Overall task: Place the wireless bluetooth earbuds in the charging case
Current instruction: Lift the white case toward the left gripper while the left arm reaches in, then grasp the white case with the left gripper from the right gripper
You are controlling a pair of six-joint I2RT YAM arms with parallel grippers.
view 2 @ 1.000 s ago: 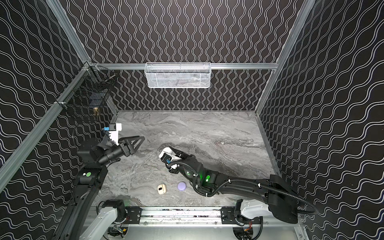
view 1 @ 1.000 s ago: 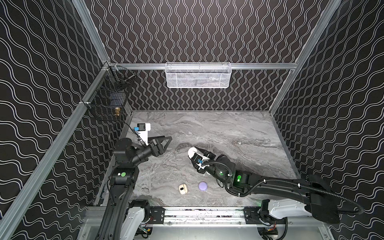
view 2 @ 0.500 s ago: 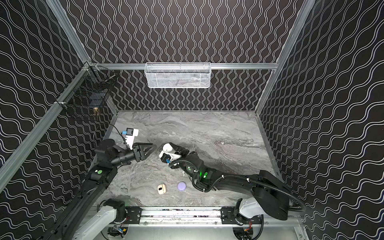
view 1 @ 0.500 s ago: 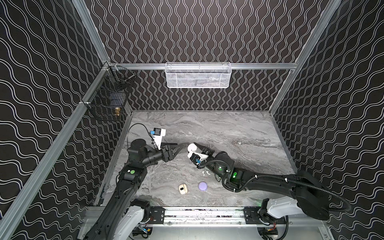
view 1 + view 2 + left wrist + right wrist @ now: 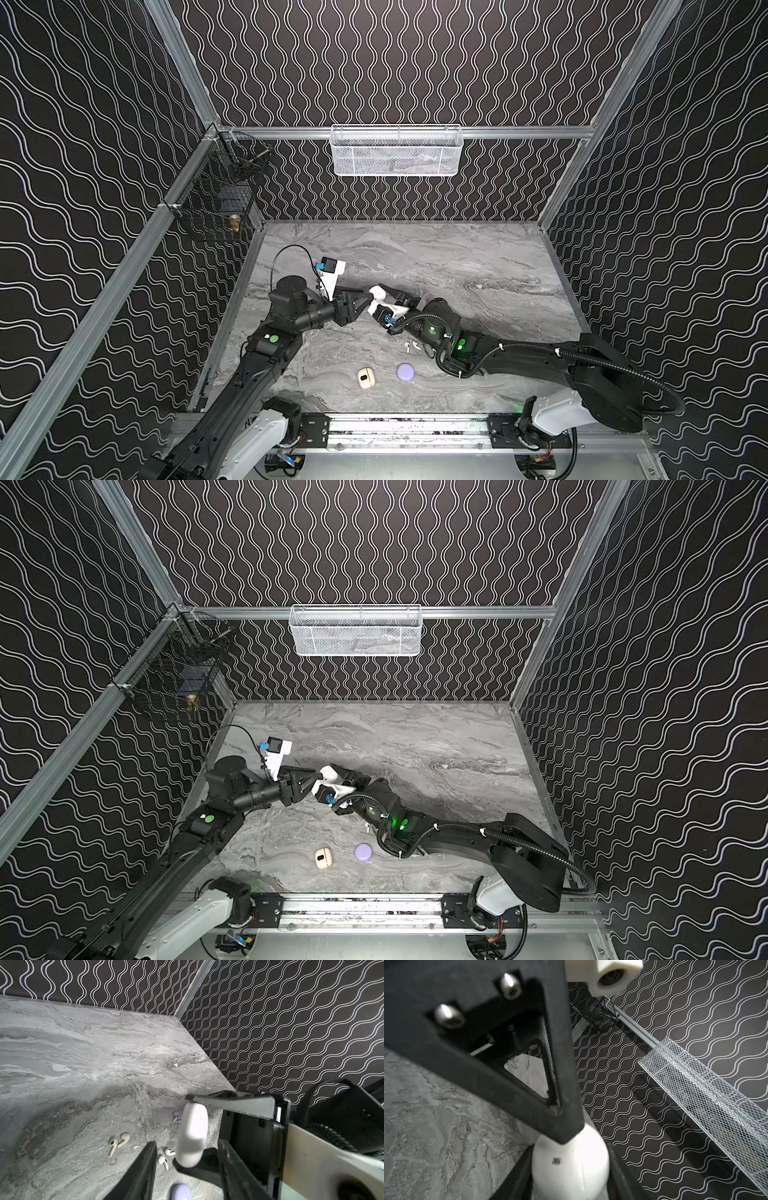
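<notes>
While right end effector [image 5: 379, 296] clamps charging case [image 5: 192, 1132], far tabletop [image 5: 457, 253] lies open.

Black walls [image 5: 415, 62] with white wavy lines are standing on three sides, and silver metal bars [image 5: 519, 132] are running along their edges. A gray marbled tabletop [image 5: 457, 257] is lying in the middle under soft, even light. At twelve o'clock a white mesh basket [image 5: 395, 151] is hanging from the back bar. At ten o'clock a black wire basket [image 5: 216, 199] is hanging on the side wall. At six o'clock a metal rail [image 5: 407, 428] is running along the front edge.
</notes>
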